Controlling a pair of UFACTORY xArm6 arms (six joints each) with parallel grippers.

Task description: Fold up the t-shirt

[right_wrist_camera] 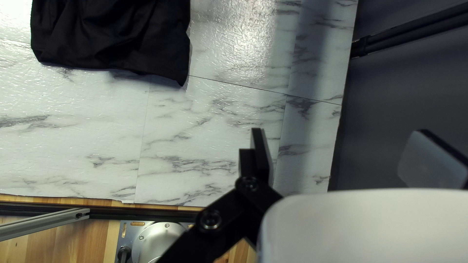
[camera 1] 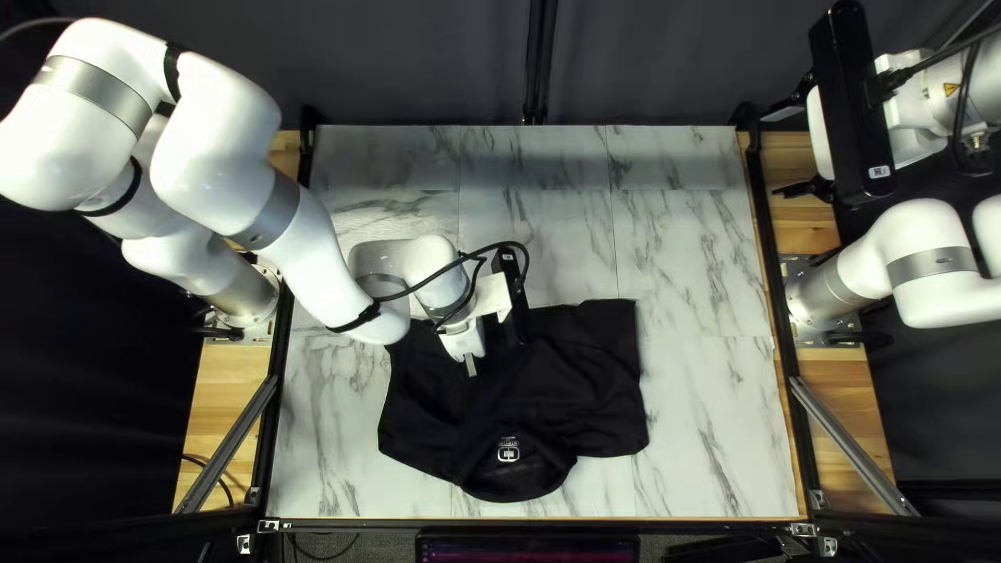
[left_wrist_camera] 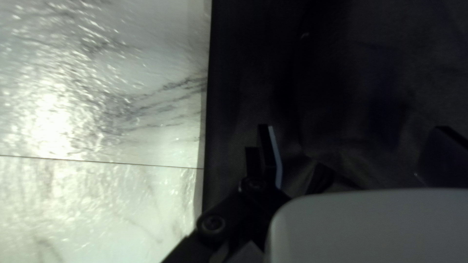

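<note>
**Mate:** ok so where's the t-shirt [camera 1: 584, 381] on your end?

**Me:** I've got it lying on the marble-look table [camera 1: 709, 417], black cloth, kinda wrinkly, neck opening [camera 1: 537, 474] toward the near edge. There's a small white print [camera 1: 508, 455] by the neck too

**Mate:** and your left pincer [camera 1: 471, 367], is it pinching any of that?

**Me:** nah, my left wrist view has its two fingers [left_wrist_camera: 275, 156] spread wide with dark cloth under them. My left arm [camera 1: 302, 245] reaches in from the side, so that pincer is over the part of the t-shirt nearer the table's far edge. Honestly can't tell if the tips touch the fabric. One straight edge of the cloth runs just beside it, bare marble pattern on the other side

**Mate:** what about the right pincer [camera 1: 775, 152]?

**Me:** spread as well, nothing between the fingers [right_wrist_camera: 262, 151]. I've got it up by the table's far right corner, well apart from the t-shirt. My right wrist view shows a cloth corner lying flat on the table ahead of it, and the dark curtain [right_wrist_camera: 409, 97] past the far edge. My right arm's round base [right_wrist_camera: 158, 243] is in there too, on the wooden strip [right_wrist_camera: 58, 246]
</note>
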